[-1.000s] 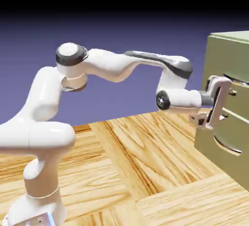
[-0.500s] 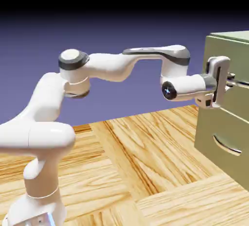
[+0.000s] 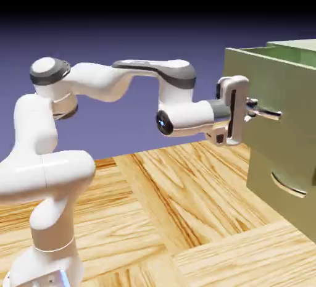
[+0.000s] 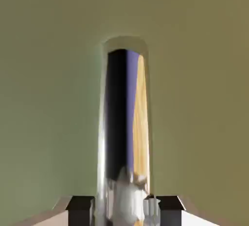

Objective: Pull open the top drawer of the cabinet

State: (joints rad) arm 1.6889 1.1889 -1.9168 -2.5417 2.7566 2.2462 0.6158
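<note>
Glossy white rounded arm links, dark grey bands at joints, grey cap on shoulder joint; dark round wrist end with small blue glint; white claw [image 3: 252,110] body, dark grey fingertips [image 4: 80,209], pale base plinth

We see the cabinet [image 3: 279,174] cut off by the exterior view's right edge, so its far side and the right part of its lower drawer front stay out of sight. In the hand view the top drawer [image 4: 44,98] fills the frame and its edges fall outside. The handle [image 4: 125,128] is partly hidden by the end effector [image 4: 126,209], whose fingertips [image 4: 80,206] are clipped at the bottom edge.
</note>
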